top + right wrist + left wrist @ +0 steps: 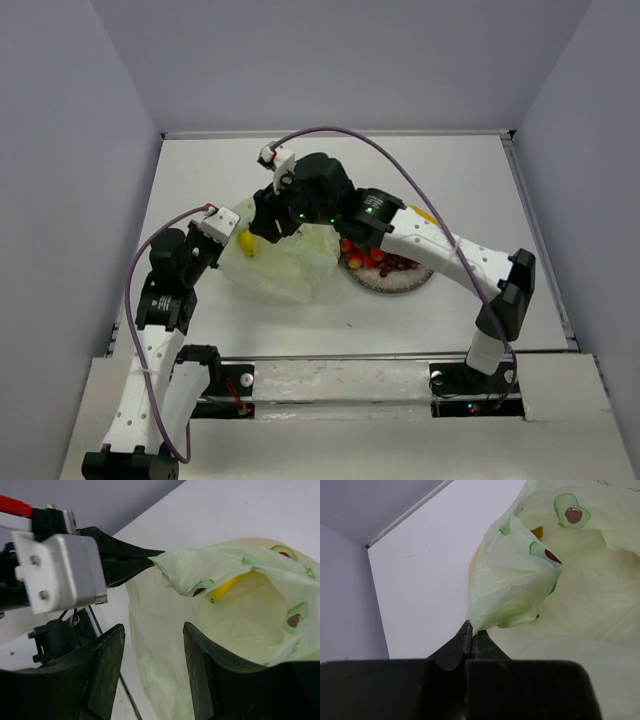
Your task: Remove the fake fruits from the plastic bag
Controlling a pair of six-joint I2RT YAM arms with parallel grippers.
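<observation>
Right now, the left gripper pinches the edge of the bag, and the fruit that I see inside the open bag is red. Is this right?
Not quite. The left gripper does pinch the edge of the bag, but the fruit seen inside the open bag is yellow, not red. The right wrist view shows it.

White table point(450, 180) bears plastic bag point(290, 265) and plate point(395, 287) (speckled grey).
</observation>
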